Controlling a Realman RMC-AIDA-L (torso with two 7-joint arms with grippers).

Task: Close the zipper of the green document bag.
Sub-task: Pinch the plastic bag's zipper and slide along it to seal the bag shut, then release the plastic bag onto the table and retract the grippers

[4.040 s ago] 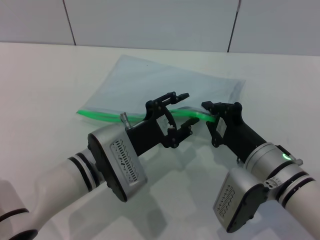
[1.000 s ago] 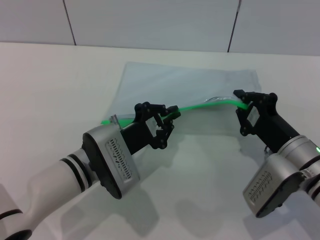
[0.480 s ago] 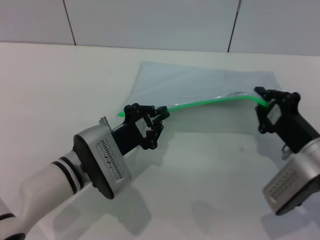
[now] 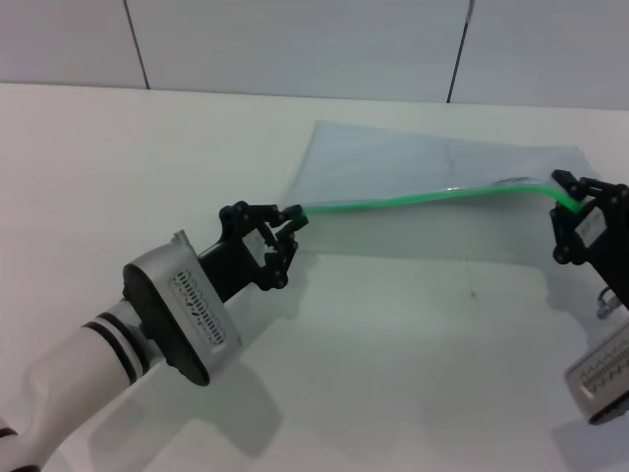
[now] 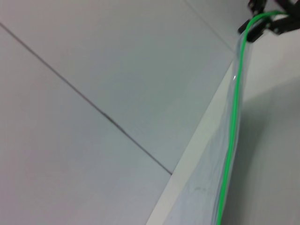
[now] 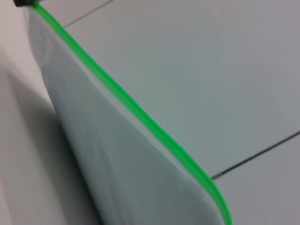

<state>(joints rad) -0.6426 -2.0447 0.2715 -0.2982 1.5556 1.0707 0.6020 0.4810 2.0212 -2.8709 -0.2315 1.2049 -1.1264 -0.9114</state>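
Note:
The green document bag (image 4: 423, 162), a pale blue-grey pouch, hangs lifted off the white table between my two grippers. Its zipper (image 4: 423, 199) is a bright green strip stretched almost straight along the bag's near edge. My left gripper (image 4: 291, 216) is shut on the strip's left end. At the strip's right end, my right gripper (image 4: 567, 197) is shut on it. I cannot make out the slider. In the left wrist view the zipper (image 5: 230, 136) runs away to the right gripper (image 5: 262, 21). The right wrist view looks along the zipper (image 6: 136, 112) and the bag's face (image 6: 117, 173).
The white table (image 4: 393, 374) spreads under and in front of the bag. A grey panelled wall (image 4: 295, 39) rises behind the table's far edge.
Both grippers have drawn apart: the right one has pulled the green strip's right end to the right and the left one has pulled left. The bag has shifted right and the strip is straighter.

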